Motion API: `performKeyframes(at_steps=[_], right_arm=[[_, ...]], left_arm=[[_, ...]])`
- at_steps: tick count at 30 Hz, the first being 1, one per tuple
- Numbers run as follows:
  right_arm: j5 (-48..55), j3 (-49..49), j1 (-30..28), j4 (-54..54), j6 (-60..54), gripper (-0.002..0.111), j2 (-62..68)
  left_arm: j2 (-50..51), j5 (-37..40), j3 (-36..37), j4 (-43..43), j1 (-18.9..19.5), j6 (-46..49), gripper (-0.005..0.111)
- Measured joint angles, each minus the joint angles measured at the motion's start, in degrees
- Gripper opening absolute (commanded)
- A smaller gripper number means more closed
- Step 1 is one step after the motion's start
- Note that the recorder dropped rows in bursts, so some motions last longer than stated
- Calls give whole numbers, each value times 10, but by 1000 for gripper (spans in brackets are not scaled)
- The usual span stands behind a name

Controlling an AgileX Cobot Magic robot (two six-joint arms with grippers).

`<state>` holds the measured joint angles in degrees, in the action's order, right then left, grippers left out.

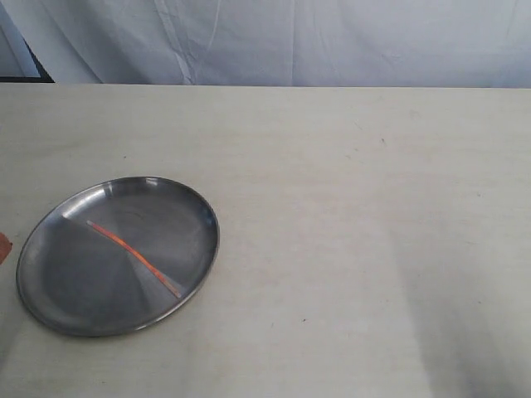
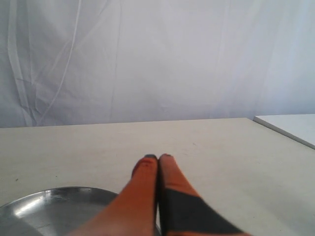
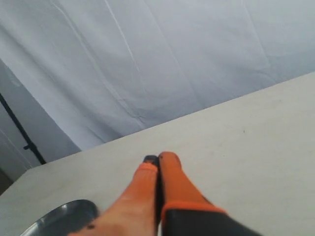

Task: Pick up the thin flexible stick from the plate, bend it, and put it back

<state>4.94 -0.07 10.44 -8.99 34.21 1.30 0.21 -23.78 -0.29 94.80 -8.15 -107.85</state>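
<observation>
The round steel plate [image 1: 62,290] lies on the left of the table in the exterior view. Across its middle lies the thin red-orange stick [image 1: 124,245], running diagonally with its pale end toward the near right rim. Neither gripper body shows in the exterior view, apart from an orange sliver at the left edge. In the left wrist view, my left gripper [image 2: 158,158] is shut and empty, its orange fingers pressed together above the table, with the plate's rim [image 2: 54,194] just below. My right gripper [image 3: 159,158] is also shut on nothing, and the plate [image 3: 69,214] shows at the corner.
The pale table [image 1: 348,215] stretches wide to the right of the plate. A white cloth backdrop [image 1: 290,41] hangs behind the far edge. A second white surface [image 2: 295,125] adjoins the table in the left wrist view. A black stand pole [image 3: 19,128] rises beside the backdrop.
</observation>
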Motion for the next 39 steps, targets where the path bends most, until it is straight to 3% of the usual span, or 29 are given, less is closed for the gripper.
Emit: performKeyframes(at_steps=[10, 39], right_arm=[[21, 0, -111, -12, -12, 0, -10], [24, 0, -118, -13, -12, 0, -10]], left_arm=[[0, -2, 0, 1, 0, 0, 0], [0, -2, 0, 1, 0, 0, 0]])
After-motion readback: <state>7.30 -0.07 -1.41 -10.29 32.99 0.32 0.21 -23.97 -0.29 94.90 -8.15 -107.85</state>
